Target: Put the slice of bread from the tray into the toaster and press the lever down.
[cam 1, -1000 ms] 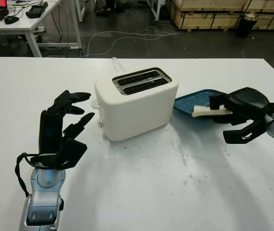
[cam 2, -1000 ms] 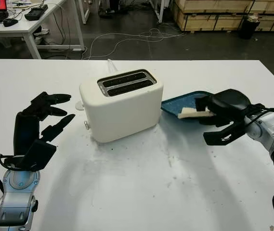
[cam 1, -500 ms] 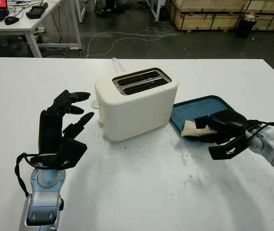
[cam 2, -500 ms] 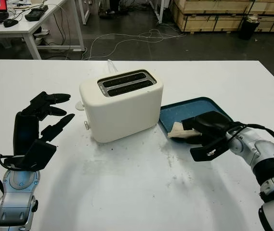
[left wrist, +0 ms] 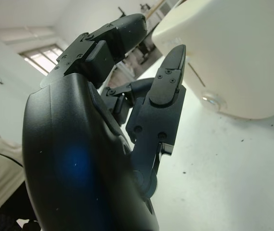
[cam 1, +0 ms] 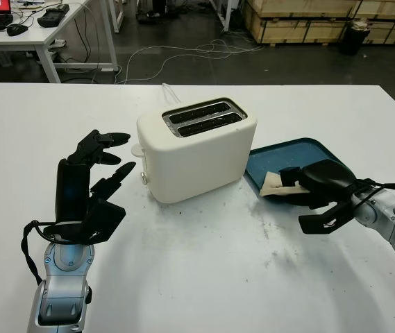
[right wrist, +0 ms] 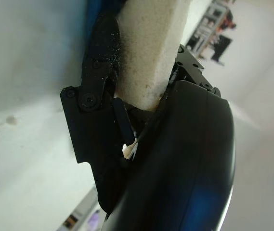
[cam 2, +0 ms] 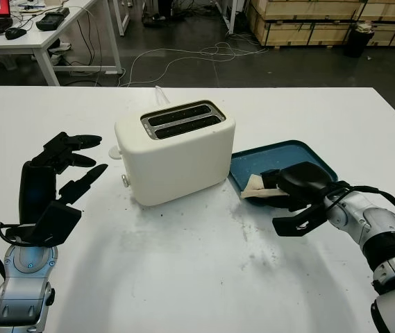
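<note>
The cream toaster (cam 1: 197,148) stands mid-table with two empty slots on top and its lever (cam 1: 136,149) up at its left end. To its right lies the blue tray (cam 1: 280,150). My right hand (cam 1: 296,200) sits low over the tray's near edge, shut on the slice of bread (cam 1: 273,182), whose pale end pokes out toward the toaster. Seen from the right wrist, the bread (right wrist: 149,53) is pinched between black fingers (right wrist: 96,96). My left hand (cam 1: 116,158) is held up, open, left of the toaster (left wrist: 242,53).
White table (cam 1: 204,277) with scuff marks in front of the toaster. A white cord (cam 1: 168,91) runs off behind the toaster. Beyond the table are a desk (cam 1: 37,35), floor cables and wooden crates (cam 1: 308,21).
My right hand has lowered the bread toward the tray's near left corner, closer to the toaster. The tray now lies more in view. The left hand has not moved.
</note>
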